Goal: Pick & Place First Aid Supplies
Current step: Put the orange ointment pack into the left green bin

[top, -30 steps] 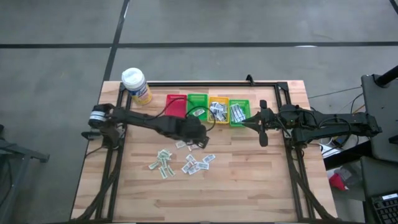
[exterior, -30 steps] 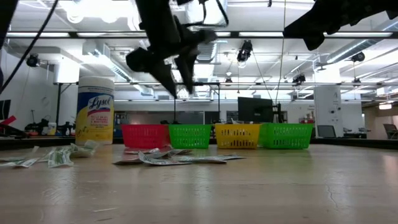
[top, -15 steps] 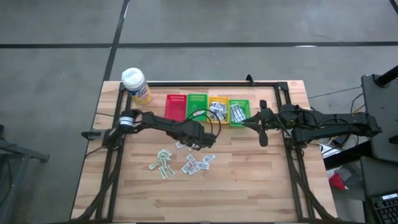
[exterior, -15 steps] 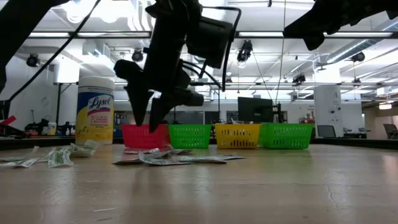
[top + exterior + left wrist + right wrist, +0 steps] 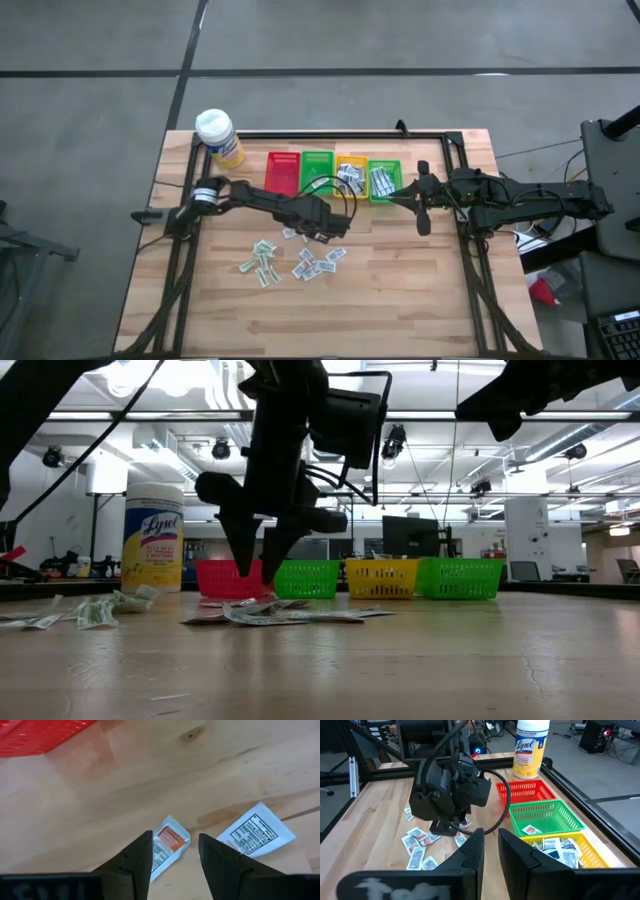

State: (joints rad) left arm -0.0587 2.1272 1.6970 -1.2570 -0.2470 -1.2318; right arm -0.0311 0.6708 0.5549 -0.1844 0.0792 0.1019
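Observation:
Small white packets (image 5: 300, 255) lie flat and scattered on the wooden table, near the baskets. More packets fill the yellow basket (image 5: 351, 176) and the right-hand green basket (image 5: 384, 180). My left gripper (image 5: 318, 226) hangs open over the far part of the scatter, fingers pointing down. In the left wrist view, my left gripper (image 5: 175, 852) stands on either side of a packet with orange print (image 5: 168, 842), just above it. Another packet (image 5: 255, 832) lies beside it. My right gripper (image 5: 421, 197) waits, open by a narrow gap, right of the baskets.
A row of baskets stands at the far side: red (image 5: 283, 172), green (image 5: 318, 168), yellow, green. A yellow Lysol bottle (image 5: 218, 136) with a white cap stands at the far left corner. Black frame rails (image 5: 470, 250) run along the table's left, right and far edges.
My left gripper has come down from high above the table to just over the scattered packets, tipping until its fingers point down. In the last half second it has shifted slightly toward the table's right. The packets have not moved.

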